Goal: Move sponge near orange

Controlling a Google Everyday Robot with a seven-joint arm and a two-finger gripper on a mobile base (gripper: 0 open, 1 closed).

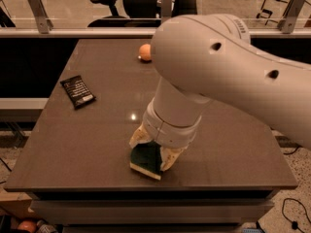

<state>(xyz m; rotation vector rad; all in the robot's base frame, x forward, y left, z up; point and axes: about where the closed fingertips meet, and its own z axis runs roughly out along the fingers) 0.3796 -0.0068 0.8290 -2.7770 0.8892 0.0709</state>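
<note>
Gripper [153, 150], fingers clamped on sponge [144, 159] near table's [87, 144] front edge; orange [145, 52] at far side, well apart.

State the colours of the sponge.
The sponge: dark green top over pale yellow foam, best in the camera view; the gripper clasps it near the table's front edge.

One cam, high over desk [87, 144] front edge, facing far edge, close; gripper [152, 152] clamping sponge [143, 162] by front edge.
</note>
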